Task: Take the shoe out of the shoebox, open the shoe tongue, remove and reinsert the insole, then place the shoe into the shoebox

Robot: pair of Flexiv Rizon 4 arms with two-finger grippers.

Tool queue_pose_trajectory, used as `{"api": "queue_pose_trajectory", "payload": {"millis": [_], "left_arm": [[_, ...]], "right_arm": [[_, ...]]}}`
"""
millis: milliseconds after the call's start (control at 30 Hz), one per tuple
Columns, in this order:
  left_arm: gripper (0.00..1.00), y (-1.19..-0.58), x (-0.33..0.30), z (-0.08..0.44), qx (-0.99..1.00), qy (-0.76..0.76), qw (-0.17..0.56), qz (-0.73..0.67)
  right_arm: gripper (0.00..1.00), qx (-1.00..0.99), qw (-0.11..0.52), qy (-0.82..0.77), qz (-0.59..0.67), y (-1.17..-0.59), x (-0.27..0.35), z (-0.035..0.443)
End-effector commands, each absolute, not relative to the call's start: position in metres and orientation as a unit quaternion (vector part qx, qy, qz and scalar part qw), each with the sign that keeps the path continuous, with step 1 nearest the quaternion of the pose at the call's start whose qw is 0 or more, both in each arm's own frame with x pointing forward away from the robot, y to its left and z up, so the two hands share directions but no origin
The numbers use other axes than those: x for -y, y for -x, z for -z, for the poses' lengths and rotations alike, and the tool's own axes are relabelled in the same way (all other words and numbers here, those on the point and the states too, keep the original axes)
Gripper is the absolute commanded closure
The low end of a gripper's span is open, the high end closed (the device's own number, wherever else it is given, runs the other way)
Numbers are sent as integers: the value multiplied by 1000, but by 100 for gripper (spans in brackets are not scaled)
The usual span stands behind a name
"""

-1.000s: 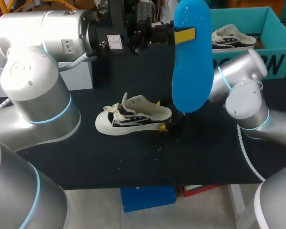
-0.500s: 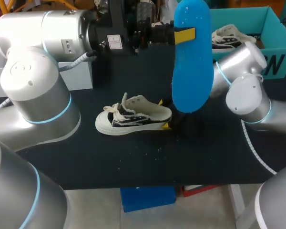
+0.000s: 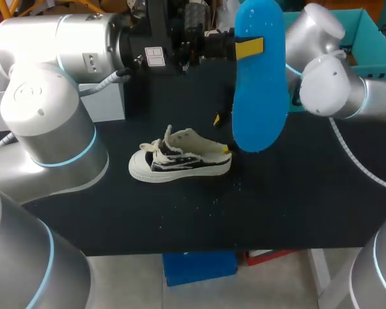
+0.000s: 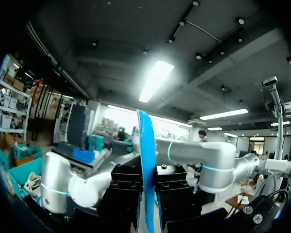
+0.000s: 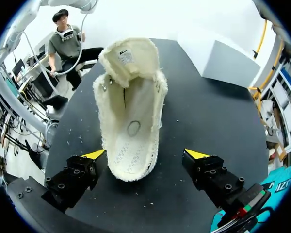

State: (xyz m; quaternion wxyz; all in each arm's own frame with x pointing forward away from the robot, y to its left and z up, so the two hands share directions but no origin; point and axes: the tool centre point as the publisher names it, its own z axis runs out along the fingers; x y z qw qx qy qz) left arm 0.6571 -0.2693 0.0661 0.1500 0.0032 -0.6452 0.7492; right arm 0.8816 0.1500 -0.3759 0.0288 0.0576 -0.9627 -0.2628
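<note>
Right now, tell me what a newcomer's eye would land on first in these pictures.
First comes the big bright blue insole, held upright high over the table by the left gripper. Next is the black-and-cream shoe standing on the black table with its tongue open. The right gripper is open around its heel.

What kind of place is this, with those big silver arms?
Probably a robot lab or test workshop. A silver left arm and right arm reach over a black table, where a small shoe lies, with its blue insole held up and a teal shoebox behind.
</note>
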Motion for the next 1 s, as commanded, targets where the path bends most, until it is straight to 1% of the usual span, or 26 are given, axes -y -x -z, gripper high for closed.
{"api": "queue_pose_trajectory", "payload": {"millis": [33, 233, 367, 733, 1000], "left_arm": [[100, -656, 271, -65, 644, -4, 149, -750], [100, -656, 271, -65, 644, -4, 149, -750], [100, -656, 271, -65, 644, -4, 149, -750], [100, -656, 271, -65, 644, -4, 149, -750], [100, -656, 271, -65, 644, -4, 149, -750]], "right_arm": [[0, 997, -5, -62, 37, -883, -156, 358], [0, 996, -28, -69, -45, -882, -169, 360], [0, 995, -39, -73, -63, -883, -179, 363], [0, 992, -43, -98, -64, -896, -209, 361], [0, 993, -32, -107, -48, -904, -228, 370]]}}
